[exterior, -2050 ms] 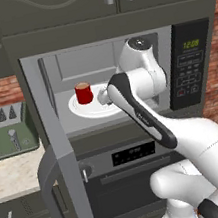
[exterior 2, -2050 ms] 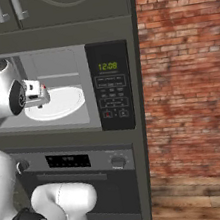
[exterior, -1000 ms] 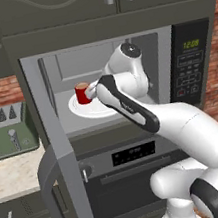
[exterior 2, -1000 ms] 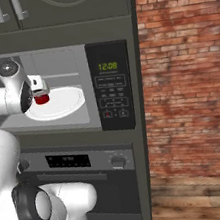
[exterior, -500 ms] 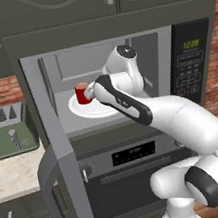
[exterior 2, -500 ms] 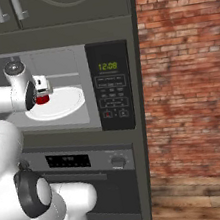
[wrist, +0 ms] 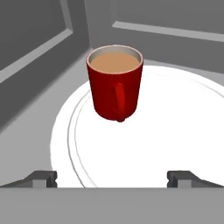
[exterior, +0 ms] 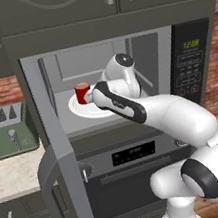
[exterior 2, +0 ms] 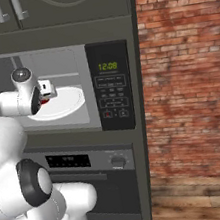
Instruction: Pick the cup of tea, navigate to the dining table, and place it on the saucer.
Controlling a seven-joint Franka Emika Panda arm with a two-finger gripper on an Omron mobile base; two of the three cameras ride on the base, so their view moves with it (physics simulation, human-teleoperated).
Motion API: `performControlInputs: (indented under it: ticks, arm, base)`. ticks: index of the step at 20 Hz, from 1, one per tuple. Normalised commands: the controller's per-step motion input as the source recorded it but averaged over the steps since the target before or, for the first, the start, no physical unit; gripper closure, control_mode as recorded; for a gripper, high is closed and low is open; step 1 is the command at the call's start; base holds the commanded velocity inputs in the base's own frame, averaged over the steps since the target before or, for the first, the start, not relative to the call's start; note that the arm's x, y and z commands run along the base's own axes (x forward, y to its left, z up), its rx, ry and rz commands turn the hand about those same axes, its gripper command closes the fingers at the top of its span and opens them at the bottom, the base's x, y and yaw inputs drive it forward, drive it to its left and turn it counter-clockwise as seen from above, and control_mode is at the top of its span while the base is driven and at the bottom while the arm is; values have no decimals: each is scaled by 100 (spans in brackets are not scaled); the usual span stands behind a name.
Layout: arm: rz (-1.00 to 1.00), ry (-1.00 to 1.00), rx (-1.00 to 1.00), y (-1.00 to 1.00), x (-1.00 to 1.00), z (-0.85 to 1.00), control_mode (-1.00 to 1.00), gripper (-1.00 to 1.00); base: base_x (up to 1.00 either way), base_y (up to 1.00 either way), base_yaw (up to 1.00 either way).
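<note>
The cup of tea (wrist: pixel 116 83) is a small red mug holding brown liquid, its handle turned toward the hand camera. It stands upright on the white round turntable plate (wrist: pixel 153 140) inside the open microwave. My gripper (wrist: pixel 111 177) is open and a short way in front of the cup, with nothing between its fingers. From the left base view, the gripper (exterior: pixel 89 97) sits just right of the cup (exterior: pixel 82 92). From the right base view, the hand (exterior 2: pixel 45 92) covers most of the cup (exterior 2: pixel 44 101). The dining table and the saucer are out of view.
The microwave door (exterior: pixel 62 180) hangs open to the left. Its control panel (exterior: pixel 189 61) is on the right and an oven (exterior: pixel 134 152) sits below. The microwave's side and back walls close in around the plate. A counter (exterior: pixel 10 171) lies at the left and a brick wall (exterior 2: pixel 190 93) at the right.
The arm has reached deeper into the microwave and to the left, bringing the open gripper up close to the cup. The cup has not moved.
</note>
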Motion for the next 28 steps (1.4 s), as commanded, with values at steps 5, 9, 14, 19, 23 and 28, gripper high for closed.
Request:
performControlInputs:
  ticks: [5,9,14,19,23,28]
  arm:
    - [0,0,0,4,37,0,-100,-100]
    - [0,0,0,25,20,0,-100,-100]
    - [0,0,0,28,13,0,-100,-100]
    - [0,0,0,3,28,-4,-100,-100]
    - [0,0,0,-12,8,-5,-100,-100]
    - [0,0,0,-21,0,-4,-100,-100]
  base:
    - [0,0,0]
    - [0,0,0]
    - [0,0,0]
    - [0,0,0]
    - [0,0,0]
    - [0,0,0]
